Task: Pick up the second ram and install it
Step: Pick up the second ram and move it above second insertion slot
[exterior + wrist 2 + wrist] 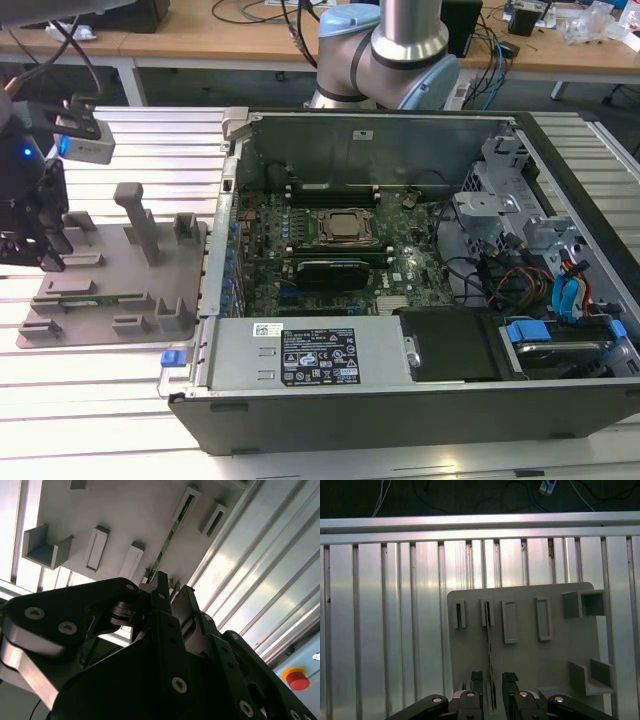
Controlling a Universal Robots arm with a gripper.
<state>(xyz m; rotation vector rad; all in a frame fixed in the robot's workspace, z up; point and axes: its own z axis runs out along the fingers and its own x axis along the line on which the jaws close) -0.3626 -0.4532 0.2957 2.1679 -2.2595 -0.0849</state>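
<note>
Two black fingers (477, 680) of the gripper (493, 677) stand apart and hold nothing. In the first wrist view the second ram (490, 655), a thin green stick seen edge-on, runs between them with a gap on each side. The stick sits upright in a narrow holder on the grey fixture plate (530, 660), which lies on the slatted table (395, 630). Step in hand, as judged: the pick-up approach, with the jaws aligned over the stick but not closed. A firm grasp calls for both fingers level with the board's flat faces. The open computer case (400, 370) lies well apart, toward the exterior view's right, and holds the memory slots (330, 190) beside the processor (345, 228).
</note>
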